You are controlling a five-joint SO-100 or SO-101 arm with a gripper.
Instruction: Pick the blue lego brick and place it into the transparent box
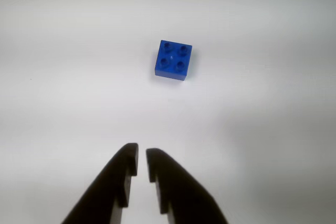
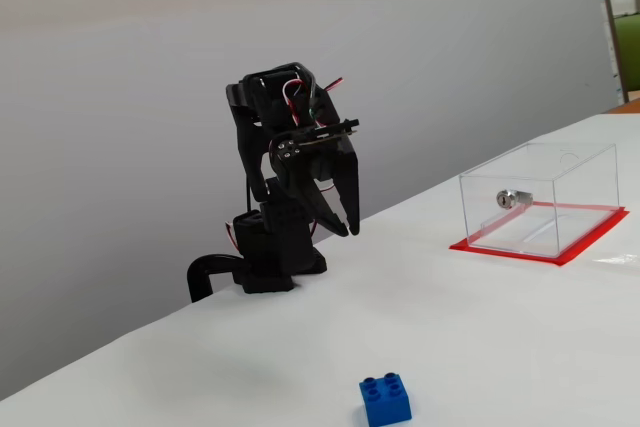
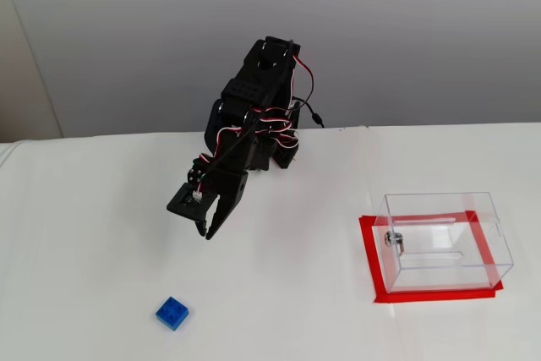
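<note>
Wrist view: gripper [image 1: 142, 157] enters from the near edge, black fingertips nearly together with only a thin slit between, holding nothing. Beyond it, well apart, the blue lego brick [image 1: 172, 60] sits studs up on the white table [image 1: 273, 129].

Fixed views: brick [image 3: 172, 313] lies nearest the camera, left of centre in one, slightly right of centre in the other. Gripper [image 3: 205, 231] hangs above the table, off the surface. Transparent box [image 3: 444, 238] stands far right on its red base sheet [image 3: 369, 268], silver lock [image 3: 392, 241] on its left wall.
</note>
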